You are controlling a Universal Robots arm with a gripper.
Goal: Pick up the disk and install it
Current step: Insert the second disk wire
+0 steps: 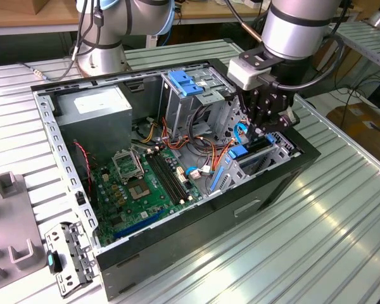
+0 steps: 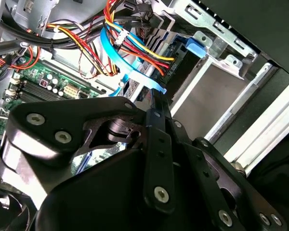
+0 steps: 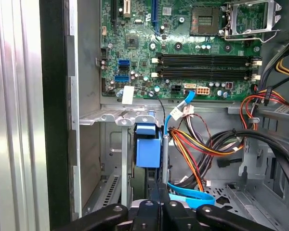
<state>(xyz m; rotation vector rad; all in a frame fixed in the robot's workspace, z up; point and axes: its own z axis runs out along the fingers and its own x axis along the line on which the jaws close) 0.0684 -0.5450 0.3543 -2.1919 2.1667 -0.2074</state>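
Ribbed metal counter (image 1: 342, 209) carries open case (image 1: 177, 247) | hand (image 1: 270, 123) low over front bay (image 1: 266, 155), fingers apparently closed on disk's blue rail (image 3: 148, 144) | step: seating disk | next likely calls for straight push.

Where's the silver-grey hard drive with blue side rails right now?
The hard drive with blue rails stands on edge in the metal drive cage at the open computer case's exterior-view right end, directly beneath the black gripper, beside the orange-and-yellow cable bundle.
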